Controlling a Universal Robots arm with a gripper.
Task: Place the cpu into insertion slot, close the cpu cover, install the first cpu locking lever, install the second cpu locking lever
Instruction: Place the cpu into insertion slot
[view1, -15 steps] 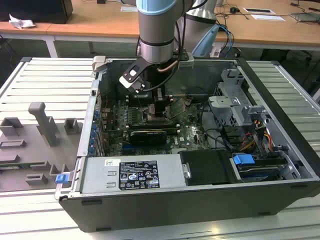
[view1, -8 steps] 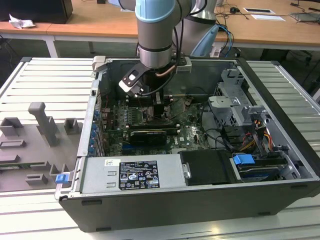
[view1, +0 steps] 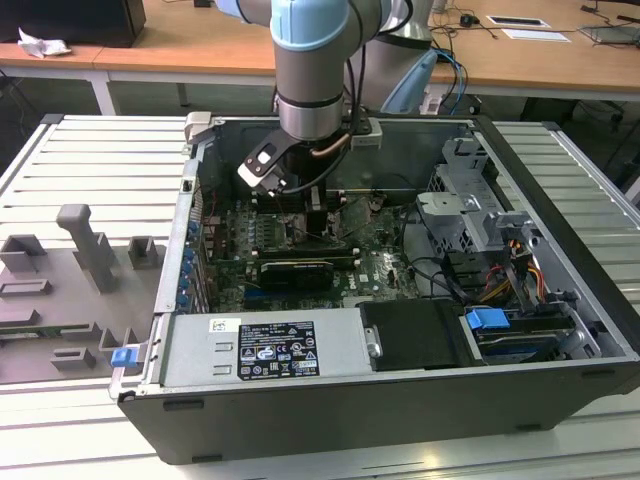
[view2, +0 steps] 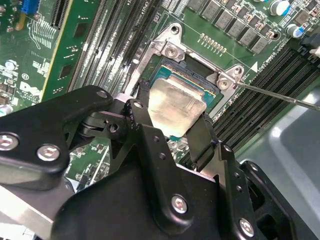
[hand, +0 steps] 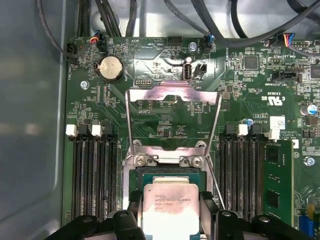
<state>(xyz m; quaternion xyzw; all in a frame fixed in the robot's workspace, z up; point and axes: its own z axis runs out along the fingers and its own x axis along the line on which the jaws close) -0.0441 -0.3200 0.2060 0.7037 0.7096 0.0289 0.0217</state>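
Fingers (view2: 200, 137) pinch cpu (view2: 175, 105) over insertion slot (view2: 172, 69); first wrist view shows cover (hand: 172, 94) raised.

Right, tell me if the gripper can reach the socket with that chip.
Probably yes. The cover is swung open, clear of the socket, and the gripper holds the chip right over it with nothing seen in between.

Long light-wood desk (view1: 180, 50) on white legs (view1: 103, 95) runs along the back. On it: black box (view1: 75, 20) and crumpled white paper (view1: 40, 44) at the exterior view's left, flat white sheets (view1: 535, 33) at its right. Foreground: pale grey ribbed metal worktable (view1: 100, 160), with grey moulded blocks (view1: 85, 255) standing on it. Light even.
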